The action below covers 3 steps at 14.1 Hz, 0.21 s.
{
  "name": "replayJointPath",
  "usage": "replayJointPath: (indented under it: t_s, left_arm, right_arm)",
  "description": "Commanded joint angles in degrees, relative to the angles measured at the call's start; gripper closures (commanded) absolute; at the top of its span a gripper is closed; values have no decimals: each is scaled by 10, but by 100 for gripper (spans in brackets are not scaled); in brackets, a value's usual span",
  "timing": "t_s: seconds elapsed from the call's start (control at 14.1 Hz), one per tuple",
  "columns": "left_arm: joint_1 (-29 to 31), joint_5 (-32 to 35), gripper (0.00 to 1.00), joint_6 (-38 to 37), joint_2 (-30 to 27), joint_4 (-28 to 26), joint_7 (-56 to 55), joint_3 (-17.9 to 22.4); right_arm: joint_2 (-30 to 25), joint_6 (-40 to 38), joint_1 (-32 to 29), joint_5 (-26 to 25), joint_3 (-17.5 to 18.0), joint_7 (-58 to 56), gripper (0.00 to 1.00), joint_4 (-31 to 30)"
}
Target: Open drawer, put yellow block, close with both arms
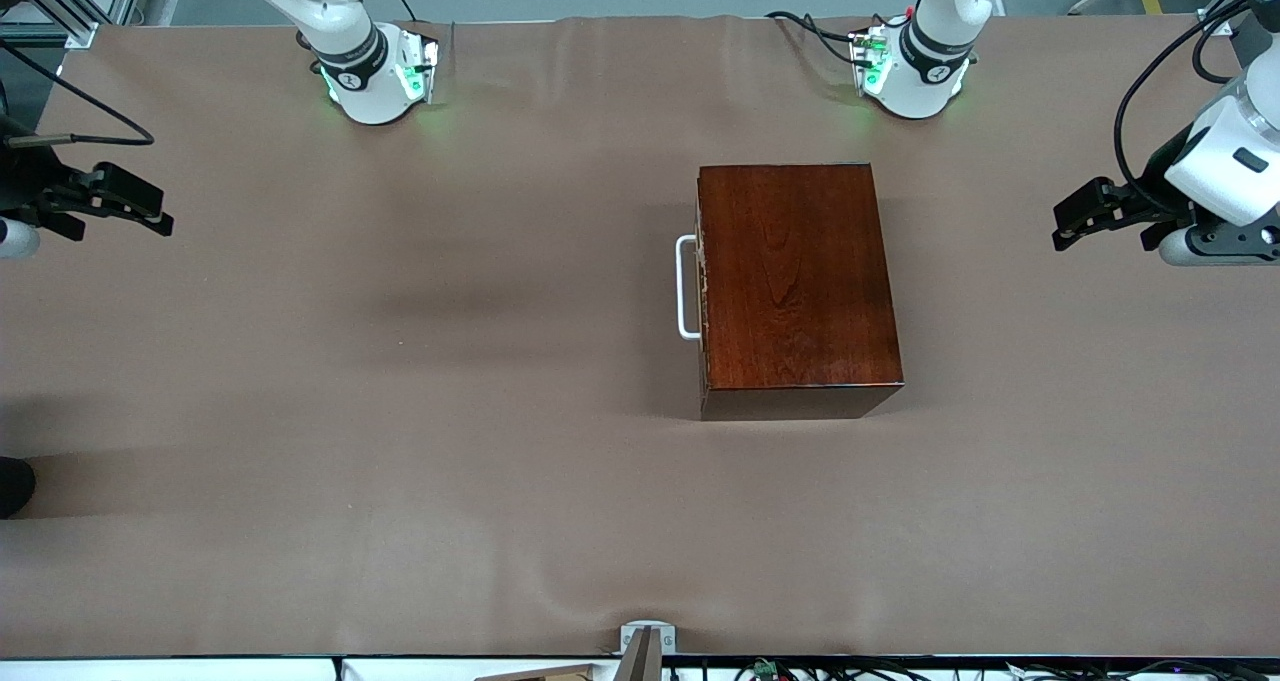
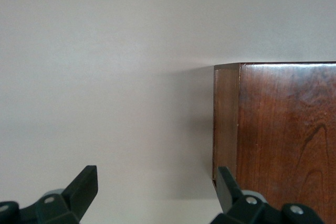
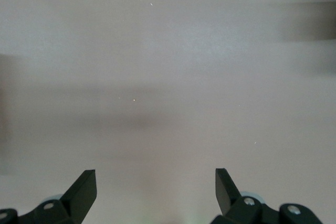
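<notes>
The dark reddish-brown wooden box [image 1: 795,276] stands in the middle of the table. Its drawer is pushed fully in, and only the white bar handle [image 1: 687,288] shows, facing the right arm's end. The yellow block is out of view. My left gripper [image 1: 1068,223] hangs open over the cloth at the left arm's end, with nothing in it. In the left wrist view the left gripper [image 2: 157,182] has one corner of the box [image 2: 283,129] ahead of it. My right gripper [image 1: 150,211] hangs open and empty at the right arm's end; the right wrist view shows the right gripper [image 3: 156,182] over bare cloth.
A brown cloth [image 1: 400,411] covers the whole table. Both green-lit arm bases [image 1: 375,76] [image 1: 915,71] stand along the edge farthest from the front camera. A small bracket [image 1: 645,641] sits at the nearest edge.
</notes>
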Motion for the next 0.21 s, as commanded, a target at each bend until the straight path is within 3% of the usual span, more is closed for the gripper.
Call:
replayJointPath:
  t_s: [0.0, 0.14]
  left_arm:
    - [-1, 2, 0, 6, 1, 2, -2, -1]
    - [-1, 3, 0, 7, 4, 5, -2, -1]
  right_arm:
    - [-3, 2, -1, 0, 2, 8, 0, -3]
    - [-3, 3, -4, 0, 2, 8, 0, -2]
